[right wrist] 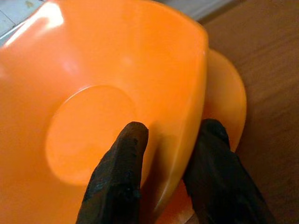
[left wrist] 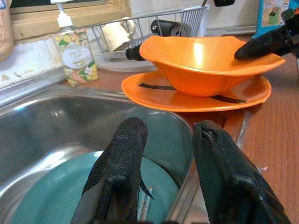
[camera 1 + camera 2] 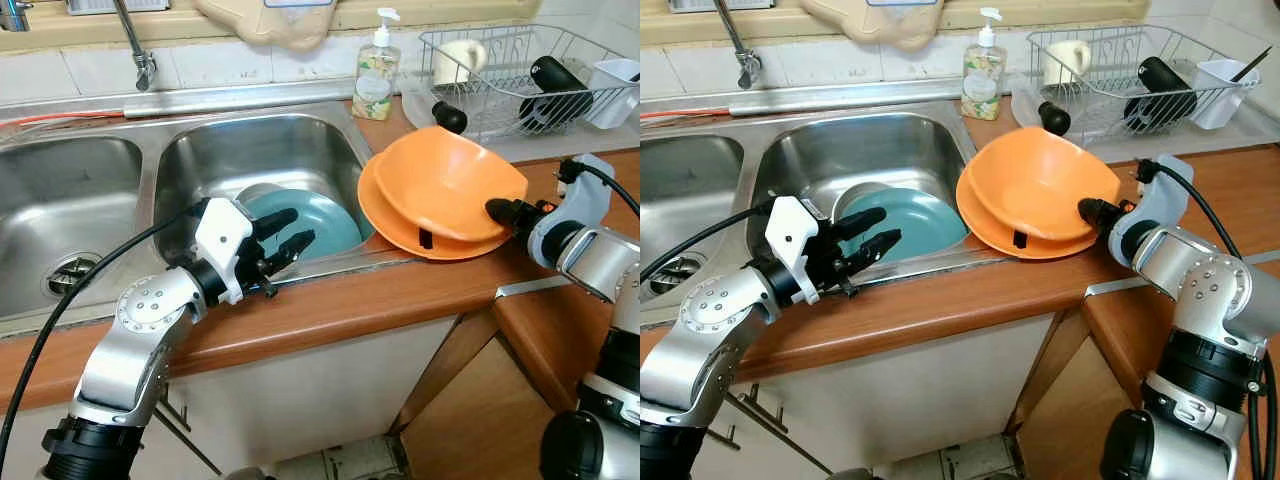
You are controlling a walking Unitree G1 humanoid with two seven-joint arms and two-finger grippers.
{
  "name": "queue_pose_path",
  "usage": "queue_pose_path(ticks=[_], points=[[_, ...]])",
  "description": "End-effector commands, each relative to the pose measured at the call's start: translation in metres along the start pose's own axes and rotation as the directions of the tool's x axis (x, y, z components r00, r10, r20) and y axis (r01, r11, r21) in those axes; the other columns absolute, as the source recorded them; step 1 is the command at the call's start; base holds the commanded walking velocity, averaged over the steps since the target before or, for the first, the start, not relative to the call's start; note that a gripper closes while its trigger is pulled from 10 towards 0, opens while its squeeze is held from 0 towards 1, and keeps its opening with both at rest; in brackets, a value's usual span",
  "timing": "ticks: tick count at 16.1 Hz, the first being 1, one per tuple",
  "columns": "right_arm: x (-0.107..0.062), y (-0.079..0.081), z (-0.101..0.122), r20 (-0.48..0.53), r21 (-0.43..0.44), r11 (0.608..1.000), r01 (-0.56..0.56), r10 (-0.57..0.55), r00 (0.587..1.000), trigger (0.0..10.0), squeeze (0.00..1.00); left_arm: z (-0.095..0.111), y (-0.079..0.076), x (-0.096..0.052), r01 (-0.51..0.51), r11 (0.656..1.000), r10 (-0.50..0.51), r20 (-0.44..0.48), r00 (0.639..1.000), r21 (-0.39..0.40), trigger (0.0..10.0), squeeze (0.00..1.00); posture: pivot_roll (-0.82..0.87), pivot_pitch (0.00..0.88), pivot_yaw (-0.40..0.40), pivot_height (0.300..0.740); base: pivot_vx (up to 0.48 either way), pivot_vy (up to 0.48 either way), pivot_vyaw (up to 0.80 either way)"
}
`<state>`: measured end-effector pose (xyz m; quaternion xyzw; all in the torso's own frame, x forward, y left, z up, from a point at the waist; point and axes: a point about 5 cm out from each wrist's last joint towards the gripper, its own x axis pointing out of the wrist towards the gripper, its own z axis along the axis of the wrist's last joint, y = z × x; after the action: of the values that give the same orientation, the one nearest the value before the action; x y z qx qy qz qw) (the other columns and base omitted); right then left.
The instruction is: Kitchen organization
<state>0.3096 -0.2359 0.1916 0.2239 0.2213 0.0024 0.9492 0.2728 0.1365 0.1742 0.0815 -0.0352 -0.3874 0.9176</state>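
The right gripper [image 1: 166,140] jaws clench the orange bowl [image 3: 445,185] rim, one finger inside, one outside; left gripper [image 3: 285,240] jaws released

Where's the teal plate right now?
The round teal plate lies in the right basin of the steel sink, just beyond the left gripper, with the orange plastic bowl on the counter to its right.

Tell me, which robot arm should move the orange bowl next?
The right one. Its right gripper already pinches the orange bowl's rim, one finger inside and one outside, with the bowl tipped up on the orange plate. The left gripper is open over the teal plate in the sink.
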Motion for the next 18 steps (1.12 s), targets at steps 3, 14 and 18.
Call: queue_pose_path(ticks=[3,14,18], points=[[0.001,0.004,0.003,0.0,0.021,1.0,-0.01,0.01,1.0,0.0,0.0,0.004,-0.002,0.001,0.006,1.0,-0.006,0.001,1.0,0.004,10.0,0.0,-0.04,0.0,0.013,0.74,0.0,0.0,0.0],[-0.007,0.038,0.041,0.255,-0.009,0.979,-0.202,0.198,0.947,0.0,0.0,0.016,0.007,0.014,-0.038,0.998,0.041,0.063,0.997,-0.057,10.0,0.0,-0.03,0.0,0.008,0.74,0.0,0.0,0.0],[-0.017,0.056,0.052,0.325,-0.138,0.945,-0.297,0.327,0.887,0.0,0.0,0.021,0.01,0.024,-0.033,0.992,0.047,0.111,0.993,-0.125,10.0,0.0,-0.04,0.0,0.013,0.74,0.0,0.0,0.0]])
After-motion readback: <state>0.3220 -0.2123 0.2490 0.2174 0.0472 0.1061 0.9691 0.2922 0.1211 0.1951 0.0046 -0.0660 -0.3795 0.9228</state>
